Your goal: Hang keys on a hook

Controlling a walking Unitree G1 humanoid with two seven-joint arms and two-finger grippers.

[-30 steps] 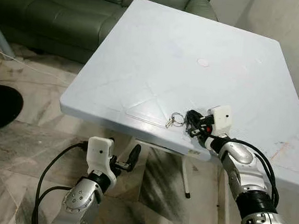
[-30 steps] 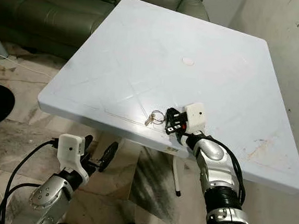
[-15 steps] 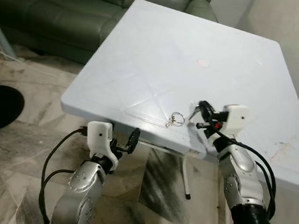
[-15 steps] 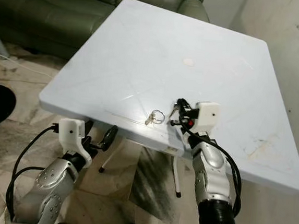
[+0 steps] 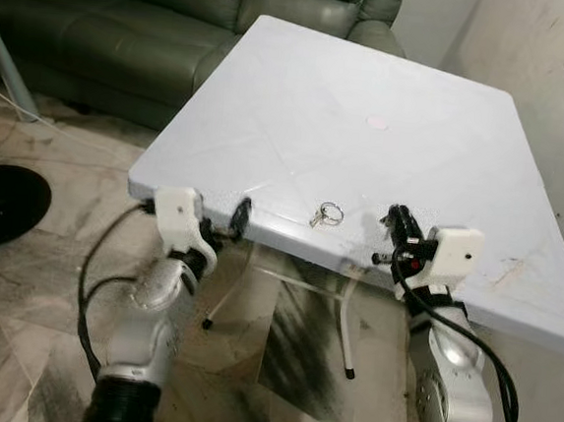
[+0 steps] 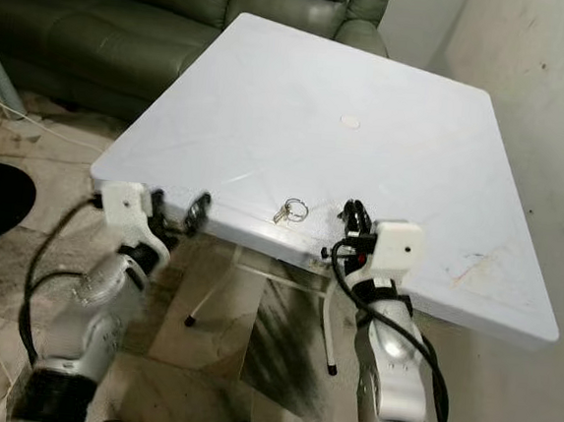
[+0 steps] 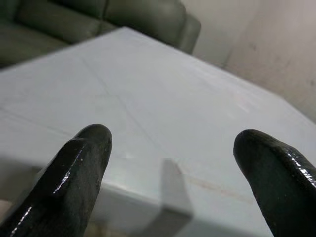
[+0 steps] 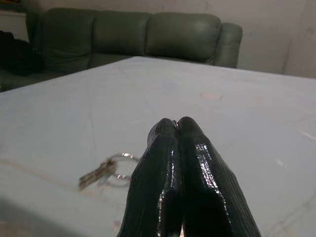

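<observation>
One white square table point(image 5: 391, 92) stands on a marbled tile floor point(image 5: 29, 278), with one green sofa point(image 5: 131, 20) beyond its far edge and a pale wall point(image 5: 560, 77) at its right. One set of keys point(image 5: 325, 215) on a ring lies near the table's front edge, just left of the right gripper point(image 5: 397, 217), whose fingers are pressed together on something small. The left gripper point(image 7: 173, 163), fingers spread apart, sits at the table's front-left edge.
</observation>
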